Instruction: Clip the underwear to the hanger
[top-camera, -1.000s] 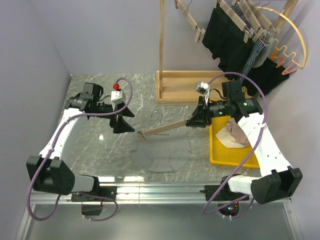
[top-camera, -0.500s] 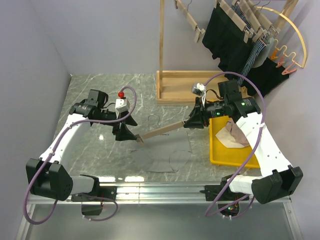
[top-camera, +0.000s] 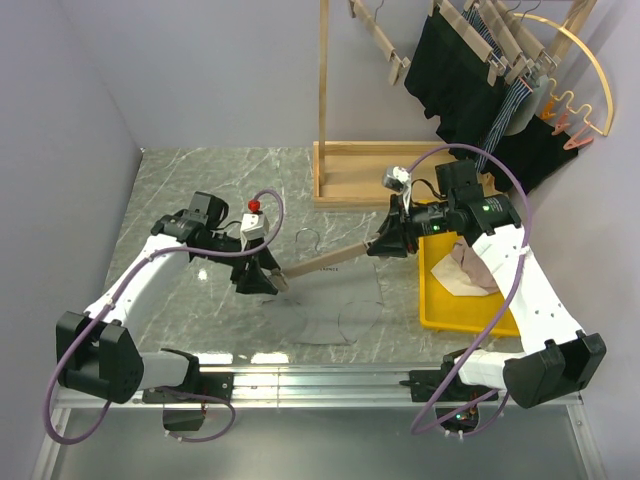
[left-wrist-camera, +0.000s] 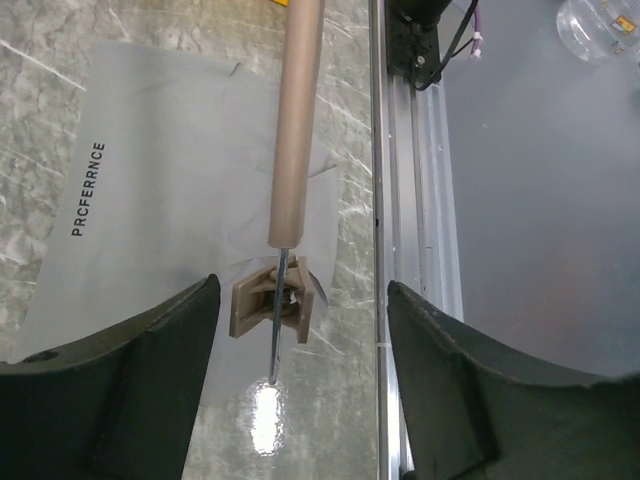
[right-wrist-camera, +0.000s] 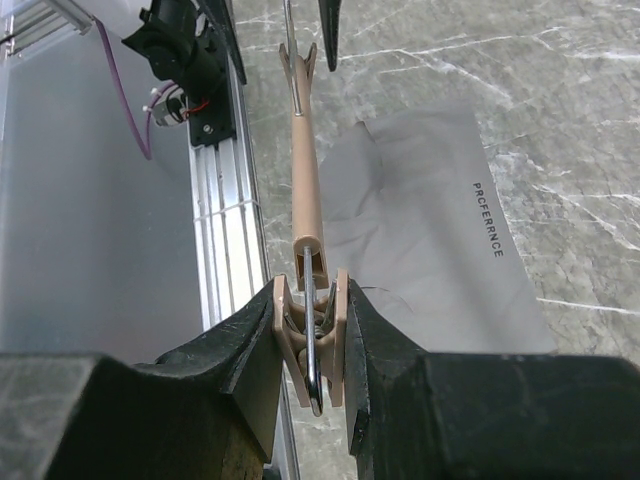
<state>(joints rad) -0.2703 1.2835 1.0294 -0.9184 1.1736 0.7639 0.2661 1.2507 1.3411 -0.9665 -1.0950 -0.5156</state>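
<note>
The light grey underwear (top-camera: 330, 305) lies flat on the marble table, with printed lettering on it in the left wrist view (left-wrist-camera: 170, 150) and the right wrist view (right-wrist-camera: 430, 230). The hanger (top-camera: 335, 258) is held tilted above it, its hook (top-camera: 308, 238) pointing away. My right gripper (top-camera: 385, 245) is shut on the hanger's right clip (right-wrist-camera: 312, 335). My left gripper (top-camera: 263, 280) is open at the hanger's left end. The left clip (left-wrist-camera: 272, 305) shows between its spread fingers (left-wrist-camera: 130, 370), touching neither. The bar (left-wrist-camera: 298, 120) runs away from it.
A yellow tray (top-camera: 440, 305) at the right holds a beige-pink garment (top-camera: 465, 268). A wooden rack (top-camera: 350, 175) stands at the back, with black garments (top-camera: 455, 70) and a yellow hoop hanger (top-camera: 592, 75) hanging. A metal rail (top-camera: 320, 380) runs along the near edge.
My left arm has moved right and nearer, bringing its open gripper to the hanger's left clip. My right gripper, shut on the right clip, shifted slightly left at first, then held still.
</note>
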